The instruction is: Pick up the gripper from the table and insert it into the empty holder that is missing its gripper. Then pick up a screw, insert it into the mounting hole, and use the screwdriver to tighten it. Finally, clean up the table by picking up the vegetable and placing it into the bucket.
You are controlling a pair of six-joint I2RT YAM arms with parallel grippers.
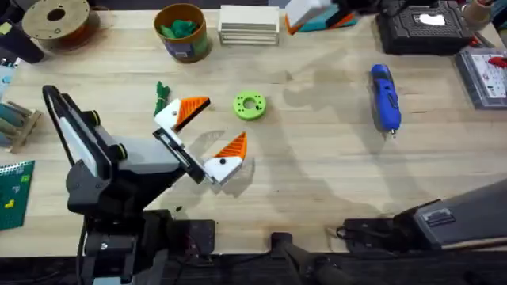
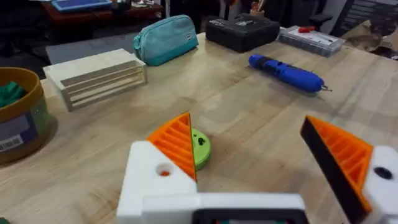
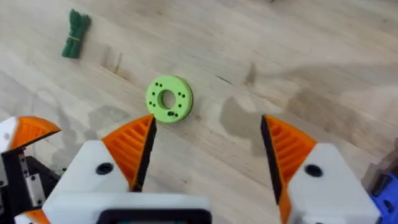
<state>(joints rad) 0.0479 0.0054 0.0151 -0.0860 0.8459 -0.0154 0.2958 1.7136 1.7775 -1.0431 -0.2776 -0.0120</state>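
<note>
Green vegetable point(image 1: 162, 95) lies on the tabletop point(image 1: 317, 182) near the far-left bucket point(image 1: 182, 33). Left hand point(image 1: 203, 133) is spread; right hand point(image 3: 205, 155) likewise. Approach low, centring the fingers across the bundle.

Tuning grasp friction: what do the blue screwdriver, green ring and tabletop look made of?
The screwdriver: seemingly moulded plastic, glossy blue with highlights along the body, and a dark, possibly metal tip. The ring: matte lime-green plastic with small holes round its face, perhaps 3D-printed. The table: light wood, grain lines and plank seams visible, with a low-sheen finish.
</note>
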